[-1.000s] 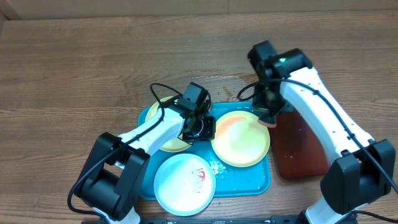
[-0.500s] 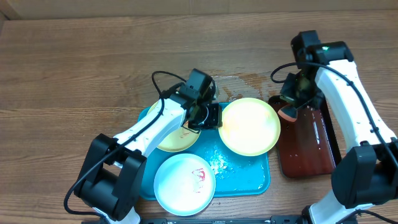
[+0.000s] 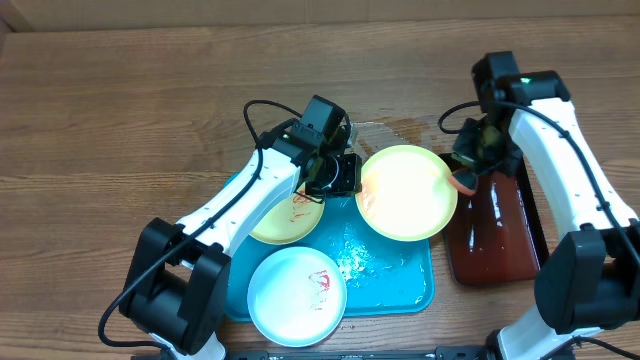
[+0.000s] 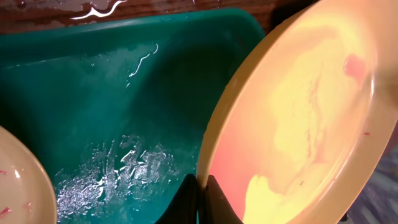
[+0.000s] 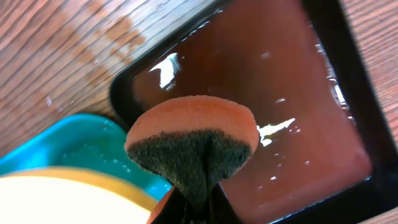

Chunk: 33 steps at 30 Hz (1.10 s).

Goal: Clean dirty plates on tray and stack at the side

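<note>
Plastic plate (image 3: 405, 193), likely light, stiff, wet-slick; left claw (image 4: 202, 186) pinches its left rim; right claw (image 5: 198, 194) clamps sponge (image 5: 193, 134).

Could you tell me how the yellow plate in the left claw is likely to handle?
Probably stiff: the plate looks flat though the left claw pinches only its rim. Possibly slippery: the tray beneath glistens with water, so the grip could slide.

Bare table (image 3: 120, 110) far and left; tilted plate (image 3: 405, 193) and red tray (image 3: 500, 245) crowding the right
</note>
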Motion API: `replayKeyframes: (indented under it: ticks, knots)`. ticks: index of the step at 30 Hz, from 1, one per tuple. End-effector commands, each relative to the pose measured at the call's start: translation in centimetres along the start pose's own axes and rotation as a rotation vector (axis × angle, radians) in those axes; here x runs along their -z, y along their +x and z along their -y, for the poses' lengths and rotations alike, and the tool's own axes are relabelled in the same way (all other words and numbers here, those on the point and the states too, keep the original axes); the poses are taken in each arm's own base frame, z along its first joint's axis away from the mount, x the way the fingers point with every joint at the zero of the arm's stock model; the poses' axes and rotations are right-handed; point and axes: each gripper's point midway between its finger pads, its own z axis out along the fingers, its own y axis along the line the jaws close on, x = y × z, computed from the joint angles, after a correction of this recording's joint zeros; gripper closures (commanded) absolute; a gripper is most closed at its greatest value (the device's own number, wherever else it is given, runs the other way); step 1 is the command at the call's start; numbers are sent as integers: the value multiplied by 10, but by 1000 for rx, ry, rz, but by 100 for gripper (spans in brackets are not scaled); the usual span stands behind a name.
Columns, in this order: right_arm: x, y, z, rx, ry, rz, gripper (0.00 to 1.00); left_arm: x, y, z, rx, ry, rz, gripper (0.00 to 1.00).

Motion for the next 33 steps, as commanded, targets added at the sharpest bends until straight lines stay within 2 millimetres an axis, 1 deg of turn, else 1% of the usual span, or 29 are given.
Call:
replayKeyframes:
  ticks: [1, 4, 7, 11, 14, 17, 19, 20, 21, 22, 24, 26, 27, 28, 30, 33]
  knots:
    - [-1, -14, 27, -97, 22, 8, 96, 11, -13, 10, -61, -8, 38, 96]
    - [-6, -13, 44, -142, 25, -32, 96, 18, -18, 11, -69, -35, 54, 96]
    - [-17, -5, 57, -167, 50, -74, 96, 27, -25, 14, -84, -58, 77, 96]
    - [-40, 13, 63, -149, 68, -136, 96, 40, -37, 21, -108, -76, 117, 96]
    - [-62, 30, 62, -143, 48, -187, 96, 47, -43, 28, -130, -75, 136, 96]
    - [-80, 40, 62, -145, 37, -205, 96, 50, -45, 26, -134, -106, 148, 96]
    - [-88, 44, 63, -146, 37, -207, 96, 50, -43, 23, -130, -118, 141, 96]
    - [-90, 44, 63, -145, 33, -206, 86, 50, -42, 22, -132, -121, 137, 96]
    - [-91, 44, 63, -145, 32, -206, 71, 49, -41, 21, -133, -124, 133, 96]
    - [-91, 44, 63, -145, 30, -206, 64, 49, -41, 21, -135, -125, 132, 96]
    - [-91, 43, 57, -108, -4, -208, 53, 49, -40, 21, -137, -126, 130, 96]
    - [-91, 42, 55, -96, -15, -204, 35, 49, -40, 22, -145, -127, 128, 96]
    - [-91, 41, 55, -93, -18, -200, 30, 49, -39, 22, -147, -127, 127, 96]
    - [-90, 40, 54, -86, -21, -196, 30, 49, -39, 22, -148, -127, 127, 96]
    - [-85, 34, 52, -70, -29, -183, 26, 48, -39, 22, -152, -128, 125, 96]
    - [-66, 22, 47, -59, -45, -152, 26, 48, -38, 21, -158, -146, 127, 96]
